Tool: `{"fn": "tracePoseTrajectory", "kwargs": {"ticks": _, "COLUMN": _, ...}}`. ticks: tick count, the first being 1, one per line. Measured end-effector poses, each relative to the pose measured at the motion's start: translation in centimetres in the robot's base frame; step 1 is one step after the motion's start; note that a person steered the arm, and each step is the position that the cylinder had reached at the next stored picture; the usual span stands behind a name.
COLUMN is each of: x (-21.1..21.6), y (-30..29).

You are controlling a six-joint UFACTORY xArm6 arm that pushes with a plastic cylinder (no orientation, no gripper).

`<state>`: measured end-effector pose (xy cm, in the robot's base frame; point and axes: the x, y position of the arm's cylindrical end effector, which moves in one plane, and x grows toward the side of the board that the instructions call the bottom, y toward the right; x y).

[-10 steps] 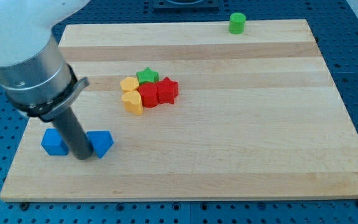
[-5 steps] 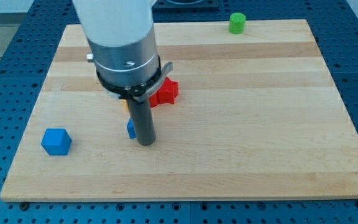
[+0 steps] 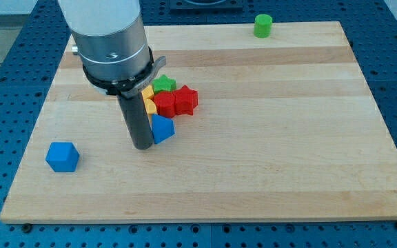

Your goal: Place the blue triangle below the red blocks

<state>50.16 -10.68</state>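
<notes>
The blue triangle (image 3: 162, 129) lies on the wooden board just below the two red blocks (image 3: 176, 102), close to or touching the nearer one. My tip (image 3: 142, 146) rests on the board right against the triangle's left side. The rod and arm body hide part of the yellow blocks (image 3: 147, 100) left of the red ones. A green star (image 3: 163, 84) sits just above the red blocks.
A blue cube (image 3: 63, 156) lies near the board's lower left. A green cylinder (image 3: 262, 25) stands at the board's top edge, right of centre. The board's edges (image 3: 198, 212) drop to a blue perforated table.
The arm swept right, then back a little left. The blue triangle moved from the lower left, near the blue cube, to just below the red blocks.
</notes>
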Motion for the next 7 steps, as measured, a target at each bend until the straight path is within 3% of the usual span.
{"fn": "tracePoseTrajectory", "kwargs": {"ticks": 6, "x": -2.2, "y": 3.5}}
{"fn": "tracePoseTrajectory", "kwargs": {"ticks": 7, "x": 0.2, "y": 1.2}}
